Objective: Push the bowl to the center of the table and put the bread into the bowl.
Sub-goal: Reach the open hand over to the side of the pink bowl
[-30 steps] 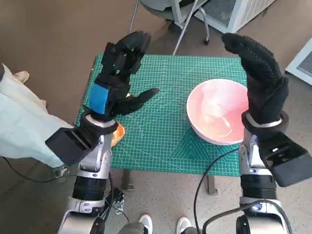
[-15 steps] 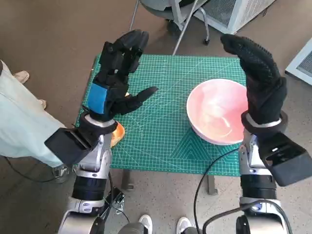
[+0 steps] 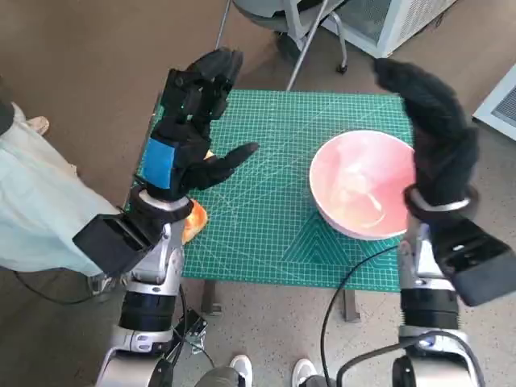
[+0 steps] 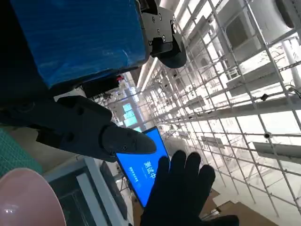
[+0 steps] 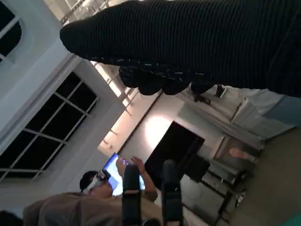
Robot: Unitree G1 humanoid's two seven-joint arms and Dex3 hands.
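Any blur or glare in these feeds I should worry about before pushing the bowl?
Head view: the black-gloved right hand is motion-blurred; the pink bowl and green cutting mat are sharp. Left wrist view: bright ceiling glare washes out the background. Right wrist view: dim, the glove soft and close.

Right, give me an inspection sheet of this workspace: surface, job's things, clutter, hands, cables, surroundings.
Surface: small table under a green cutting mat.
Job's things: pink bowl on the mat's right part, not centred, nothing seen in it; orange bread at the mat's left edge, mostly hidden behind the left wrist.
Clutter: nothing seen.
Hands: left hand raised above the mat's left side, fingers apart, holding nothing; right hand raised beside the bowl, blurred, holding nothing.
Cables: black cable hanging by the right forearm; another on the floor at the left.
Surroundings: chair legs beyond the table, a person's pale trouser leg at left, shoes below.
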